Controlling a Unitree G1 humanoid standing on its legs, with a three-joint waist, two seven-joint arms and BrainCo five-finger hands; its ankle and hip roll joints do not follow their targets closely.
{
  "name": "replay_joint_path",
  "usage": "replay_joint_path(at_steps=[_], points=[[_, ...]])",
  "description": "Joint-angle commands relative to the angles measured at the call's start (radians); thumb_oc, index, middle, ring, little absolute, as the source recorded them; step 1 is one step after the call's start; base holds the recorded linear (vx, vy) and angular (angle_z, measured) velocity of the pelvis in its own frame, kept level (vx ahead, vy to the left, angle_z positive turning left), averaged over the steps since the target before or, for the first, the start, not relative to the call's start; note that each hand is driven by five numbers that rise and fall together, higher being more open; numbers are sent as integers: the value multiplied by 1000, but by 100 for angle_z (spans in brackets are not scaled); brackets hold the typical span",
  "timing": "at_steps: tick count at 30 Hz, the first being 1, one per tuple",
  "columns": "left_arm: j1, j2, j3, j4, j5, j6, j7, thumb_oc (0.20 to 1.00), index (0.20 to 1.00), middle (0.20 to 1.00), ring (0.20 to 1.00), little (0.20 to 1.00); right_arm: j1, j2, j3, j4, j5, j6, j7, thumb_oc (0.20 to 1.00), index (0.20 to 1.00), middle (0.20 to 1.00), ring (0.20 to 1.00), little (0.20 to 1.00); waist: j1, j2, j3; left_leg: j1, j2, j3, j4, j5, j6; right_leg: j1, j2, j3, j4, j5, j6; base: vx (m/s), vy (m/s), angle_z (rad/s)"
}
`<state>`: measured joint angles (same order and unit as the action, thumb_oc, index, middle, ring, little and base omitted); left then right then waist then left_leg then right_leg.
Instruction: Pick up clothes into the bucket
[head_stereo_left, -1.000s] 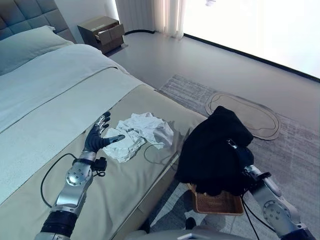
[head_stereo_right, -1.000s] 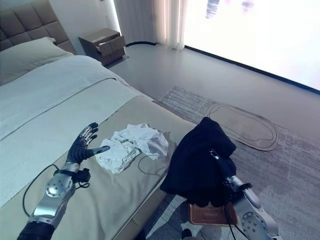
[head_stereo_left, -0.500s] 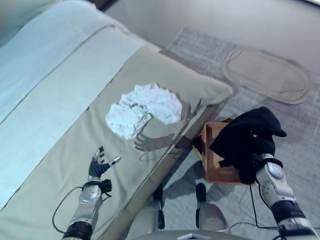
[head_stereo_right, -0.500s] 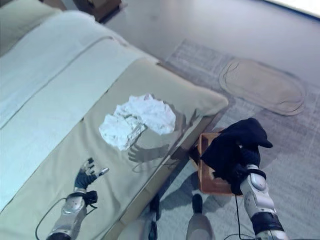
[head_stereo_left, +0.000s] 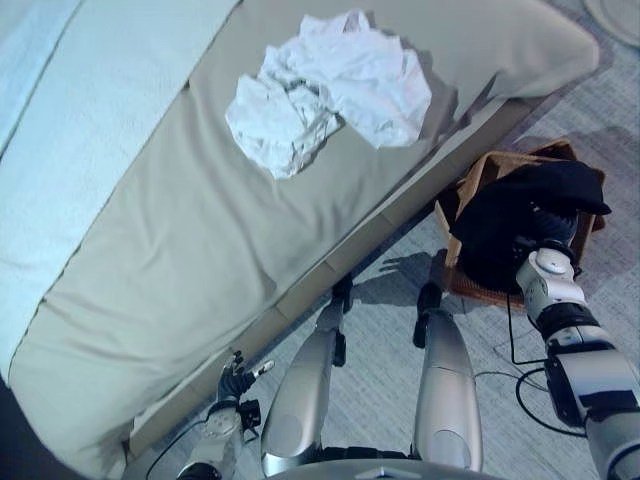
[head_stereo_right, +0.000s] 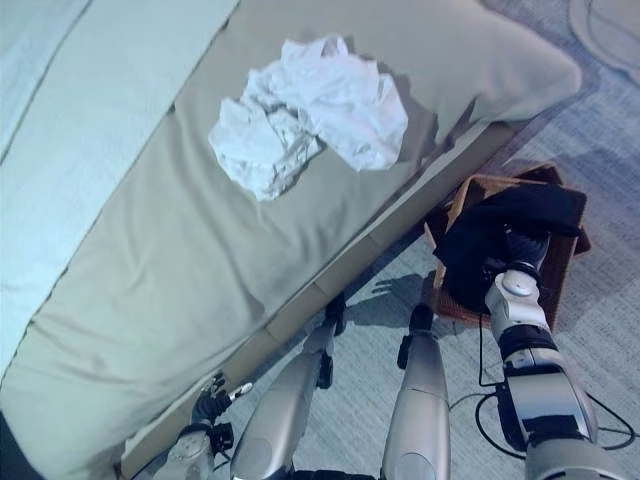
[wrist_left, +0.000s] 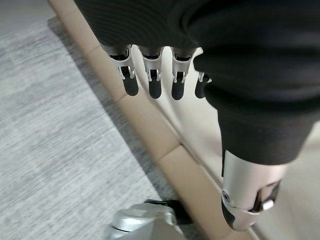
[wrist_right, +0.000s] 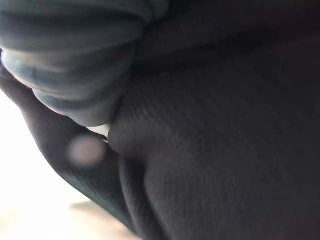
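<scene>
Sitting on the grey rug (head_stereo_left: 380, 360) beside the bed (head_stereo_left: 180, 250), a woven basket (head_stereo_left: 470, 290) is below a black garment (head_stereo_left: 520, 215) that the right hand is lowering into it. The right hand (head_stereo_right: 524, 246) is buried in that black cloth, and its fingers grip it. The left hand (head_stereo_left: 238, 378) hangs low by the bed's edge with fingers (wrist_left: 151, 89) straight and empty, while a crumpled white garment (head_stereo_left: 330, 85) lies on the tan bedcover, well apart from the basket.
</scene>
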<state>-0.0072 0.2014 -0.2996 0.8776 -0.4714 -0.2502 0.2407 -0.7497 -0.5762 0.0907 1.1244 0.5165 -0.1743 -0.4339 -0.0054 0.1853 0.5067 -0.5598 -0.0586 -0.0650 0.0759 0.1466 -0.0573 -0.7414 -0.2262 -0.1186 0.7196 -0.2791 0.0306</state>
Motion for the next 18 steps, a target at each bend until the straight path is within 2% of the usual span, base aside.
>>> replay_joint_path(at_steps=[1,2,7,13,18], points=[[-51,-22,-23,-41,-43,-39,39,1000,1000,1000,1000,1000,-46,-132,32,50,-52,-13,-59,335,335,335,335,335,-16,38,13,18,-19,18,170,-156,8,40,5,24,-96,57,28,-25,-6,24],[-58,-11,-45,-90,-49,-57,49,1000,1000,1000,1000,1000,-72,-161,50,101,-92,5,-81,1000,1000,1000,1000,1000,-6,51,13,-27,-26,13,181,-152,9,-7,-2,28,-75,54,26,-15,1,19],[-75,3,-74,-166,-45,-65,73,1000,1000,1000,1000,1000,-102,-203,64,181,-120,35,-93,1000,1000,1000,1000,1000,9,75,13,-53,-46,-3,164,-144,13,-56,-20,31,-48,45,24,8,17,7],[-90,6,-86,-181,-32,-58,94,1000,1000,1000,1000,1000,-100,-201,55,250,-135,74,-98,1000,1000,1000,1000,1000,17,81,13,-40,-56,-5,146,-142,21,-53,-31,34,-59,49,27,17,29,6],[-108,34,-24,-307,-10,-90,173,1000,1000,1000,1000,1000,-35,-158,14,218,-118,63,-123,1000,1000,1000,1000,1000,12,77,13,-11,-60,-5,127,-143,25,-21,-29,34,-99,68,36,20,59,8]])
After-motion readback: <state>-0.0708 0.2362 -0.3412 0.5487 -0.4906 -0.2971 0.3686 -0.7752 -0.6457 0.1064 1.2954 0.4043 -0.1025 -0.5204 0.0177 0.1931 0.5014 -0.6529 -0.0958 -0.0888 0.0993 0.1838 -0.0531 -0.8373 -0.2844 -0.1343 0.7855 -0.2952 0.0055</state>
